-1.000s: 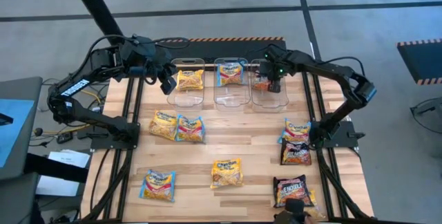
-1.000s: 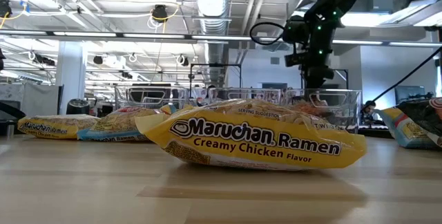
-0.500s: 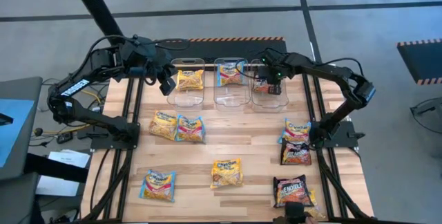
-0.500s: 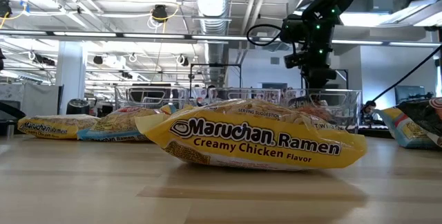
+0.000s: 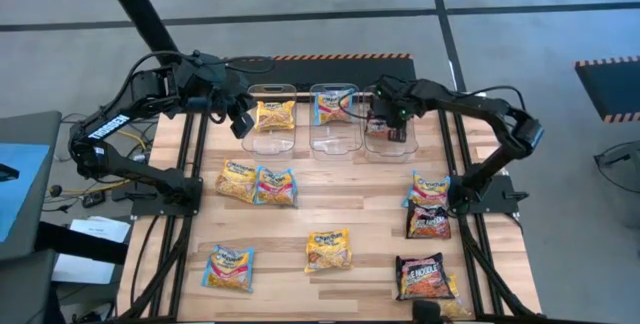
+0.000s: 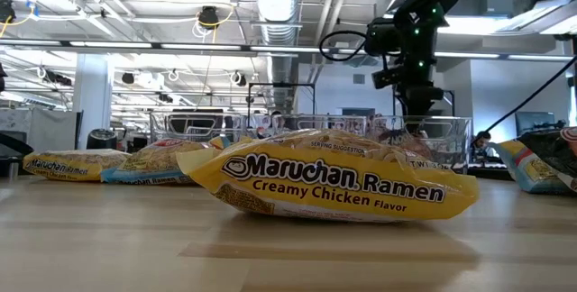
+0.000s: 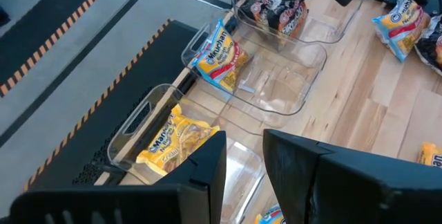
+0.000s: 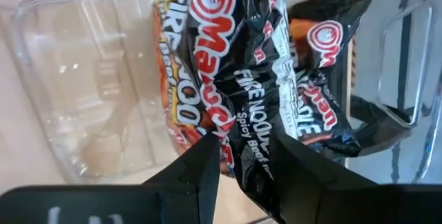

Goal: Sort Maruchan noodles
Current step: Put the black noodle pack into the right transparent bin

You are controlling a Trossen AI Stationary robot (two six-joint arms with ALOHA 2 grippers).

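Observation:
Three clear bins stand in a row at the far edge. The left bin (image 5: 272, 142) holds a yellow packet (image 5: 275, 114), and the middle bin (image 5: 336, 139) holds a light blue one (image 5: 333, 107). Two dark Maruchan packets (image 8: 228, 58) (image 8: 324, 65) lie in the right bin (image 8: 69, 79). My right gripper (image 8: 245, 151) hangs open over that bin, its fingers on either side of the nearer dark packet's edge. My left gripper (image 5: 243, 121) hovers open beside the left bin with nothing between its fingers (image 7: 207, 169). My right gripper comes from above with its fingers (image 8: 200, 165) on either side of the dark packet's edge (image 8: 245, 131). The packet lies in the right bin against the second dark packet. Whether the fingers touch it I cannot tell.
Several packets lie loose on the wooden table: a yellow (image 5: 238, 180) and a blue one (image 5: 276, 186) at mid left, one (image 5: 229, 267) near left, a yellow one (image 5: 328, 251) near the middle, and blue and dark ones (image 5: 428, 204) (image 5: 420, 276) on the right.
My right gripper has shifted a little toward the table's near side above the right bin. The dark packet under it now lies in that bin.

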